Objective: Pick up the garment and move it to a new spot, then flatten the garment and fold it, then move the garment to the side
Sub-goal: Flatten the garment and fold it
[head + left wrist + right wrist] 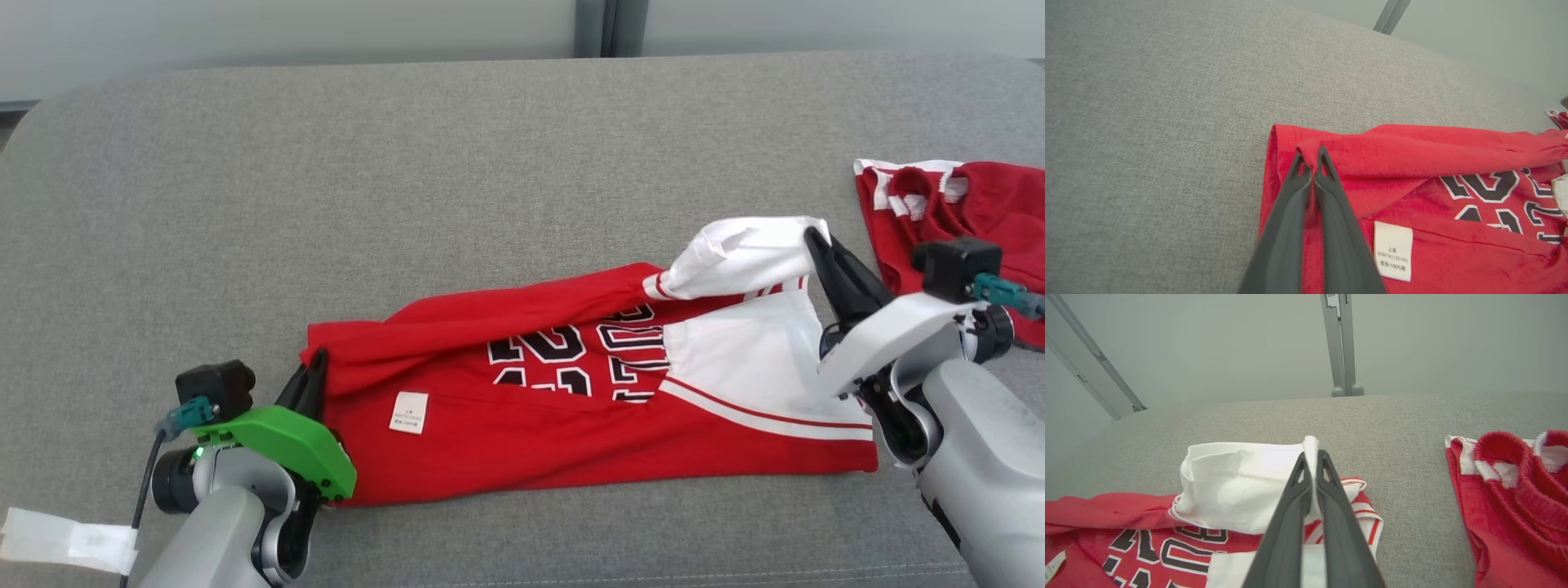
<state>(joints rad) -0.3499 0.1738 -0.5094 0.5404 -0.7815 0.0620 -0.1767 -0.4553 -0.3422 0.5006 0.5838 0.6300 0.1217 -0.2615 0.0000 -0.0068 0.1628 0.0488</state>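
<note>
Subject garment: a red jersey shirt (pixel 571 416) with black-and-white numerals and white sleeves, lying lengthwise across the grey upholstered surface (pixel 408 163) directly before the robot, hem end to its left and sleeve end to its right. A white care label (pixel 409 412) shows on the upper face, so the shirt appears to lie inside out or back up; which cannot be told. Left gripper (pixel 314 367): jaws pressed together on a pinch of red cloth at the far corner of the hem end, confirmed in the left wrist view. Right gripper (pixel 816 241): jaws pressed together on the white sleeve (pixel 735 253), which is raised clear of the body of the shirt and hangs over it. The far long edge is lifted and rolled toward the near side between the two holds. Assessment: the fold step is in hand, a lengthwise fold begun but not laid. The next move calls for both arms to carry their corners toward the near edge at an even pace and height, keeping the cloth taut between them, then lower and release. A second red garment (pixel 980 204) lies apart at the right, near the right arm, and should be kept out of the sweep
</note>
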